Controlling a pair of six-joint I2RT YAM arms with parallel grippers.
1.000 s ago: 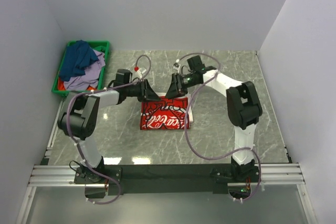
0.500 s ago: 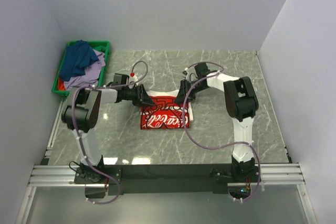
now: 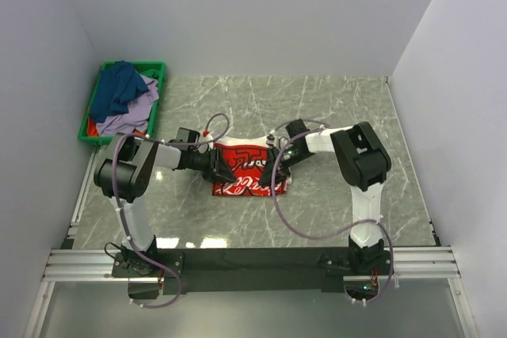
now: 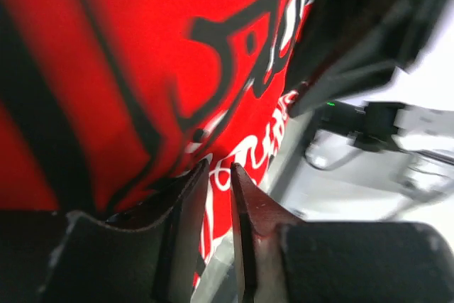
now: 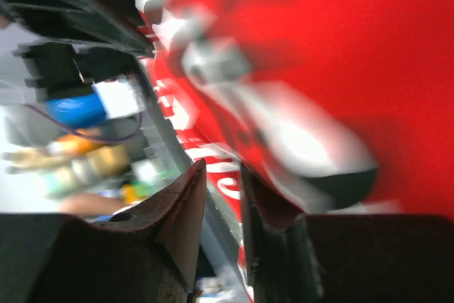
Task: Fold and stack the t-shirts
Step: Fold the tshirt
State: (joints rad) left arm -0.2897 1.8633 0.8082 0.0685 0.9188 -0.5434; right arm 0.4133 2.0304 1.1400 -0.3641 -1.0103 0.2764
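Red t-shirt (image 3: 247, 173): lies in a compact rectangle near the middle of the counter (image 3: 341, 108), white lettering facing up, between the two end effectors.
Left end effector (image 3: 222, 165): low at the shirt's left edge; in the left wrist view its tips (image 4: 218, 169) are drawn almost together on a fold of the red cloth (image 4: 106, 69).
Right end effector (image 3: 275, 162): low at the shirt's right edge; in the right wrist view its tips (image 5: 223, 168) are nearly closed, pinching the red cloth (image 5: 340, 33), though the view is blurred.
Crate (image 3: 155, 66): green, at the far left corner of the counter, well apart from the red t-shirt.
Crate contents: a dark blue t-shirt (image 3: 117, 89) heaped on top of a lavender t-shirt (image 3: 131, 116), with a bit of red cloth (image 3: 95, 127) at the near end.
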